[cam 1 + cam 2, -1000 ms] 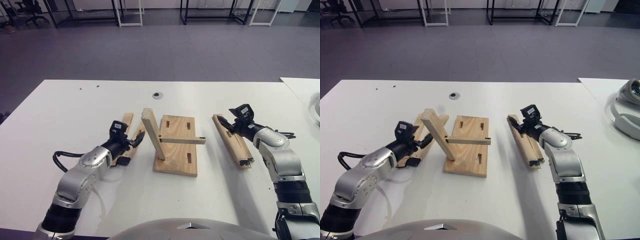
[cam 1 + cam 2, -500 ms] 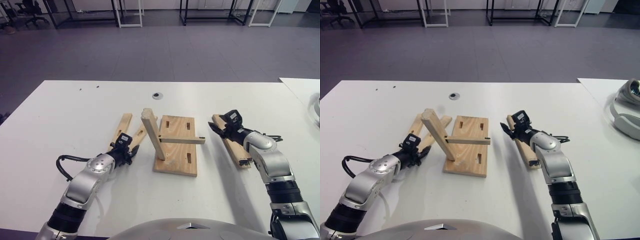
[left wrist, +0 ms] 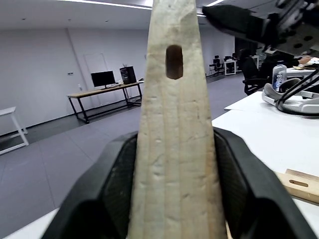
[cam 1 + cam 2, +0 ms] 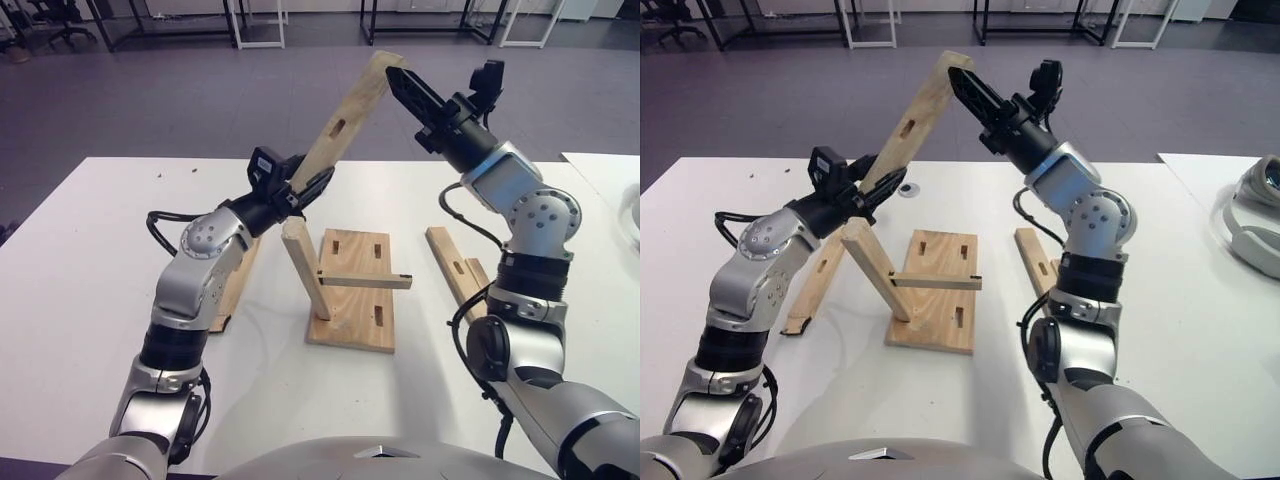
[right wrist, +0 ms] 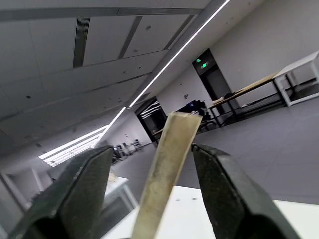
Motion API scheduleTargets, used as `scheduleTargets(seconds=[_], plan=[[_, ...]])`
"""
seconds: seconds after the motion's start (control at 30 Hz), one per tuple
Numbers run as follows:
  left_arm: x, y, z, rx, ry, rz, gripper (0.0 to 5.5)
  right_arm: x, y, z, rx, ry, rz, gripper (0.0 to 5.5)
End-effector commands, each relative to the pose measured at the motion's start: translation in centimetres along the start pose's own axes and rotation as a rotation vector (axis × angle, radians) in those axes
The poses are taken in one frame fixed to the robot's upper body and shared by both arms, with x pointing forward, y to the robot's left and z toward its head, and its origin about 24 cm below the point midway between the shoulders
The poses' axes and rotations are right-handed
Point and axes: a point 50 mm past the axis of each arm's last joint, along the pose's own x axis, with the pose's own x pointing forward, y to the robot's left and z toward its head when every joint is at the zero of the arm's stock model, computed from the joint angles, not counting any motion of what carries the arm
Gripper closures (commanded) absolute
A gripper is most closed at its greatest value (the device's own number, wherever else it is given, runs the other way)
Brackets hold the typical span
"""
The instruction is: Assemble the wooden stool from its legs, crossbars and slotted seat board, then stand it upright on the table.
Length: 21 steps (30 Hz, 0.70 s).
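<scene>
Left hand [image 4: 305,188] is clamped on the raised leg [image 4: 345,120], tilted in the air over the table [image 4: 100,260]. Right hand [image 4: 402,85] is open, fingers straddling that leg's top end, no visible pinch. Seat board [image 4: 352,335] lies flat mid-table with 1 slotted leg [image 4: 305,265] leaning and 1 crossbar [image 4: 365,282] on it; I'd call it early, since the left spare leg [image 4: 812,290] and right spare leg [image 4: 462,280] lie unfitted and the stool isn't upright yet.

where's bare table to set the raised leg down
Free: the table left of the left lying leg, and its near strip before the seat board. Crowded: the middle, from that leg across to the right lying leg.
</scene>
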Motion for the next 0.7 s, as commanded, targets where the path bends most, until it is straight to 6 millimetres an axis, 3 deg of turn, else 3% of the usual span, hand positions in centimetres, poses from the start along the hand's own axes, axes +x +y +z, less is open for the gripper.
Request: scheduleTargets(seconds=[0.03, 0.3, 0.47, 0.5, 0.6, 0.7], plan=[[0.7, -0.4, 0.7, 0.053, -0.043, -0.054, 3.42, 1.0, 0.9, 0.4, 0.064, -0.019, 0.017, 2.73], [0.6, -0.7, 0.2, 0.104, -0.046, -0.123, 3.42, 0.7, 0.4, 0.8, 0.082, -0.017, -0.050, 4.32], [0.2, -0.5, 0.1, 0.120, -0.045, -0.148, 3.42, -0.4, -0.4, 0.1, 0.058, 0.022, -0.086, 4.43], [0.2, -0.5, 0.0, 0.122, -0.036, -0.139, 3.42, -1.0, -0.8, 0.2, 0.047, 0.007, -0.112, 4.43], [-0.2, -0.1, -1.2, 0.118, 0.028, -0.086, 2.73, -4.0, -2.1, 0.5, -0.008, -0.061, -0.225, 4.50], [-2.8, 0.1, -3.9, 0.089, 0.160, 0.025, 2.23, -10.4, -2.4, -0.3, -0.043, -0.112, -0.406, 4.50]])
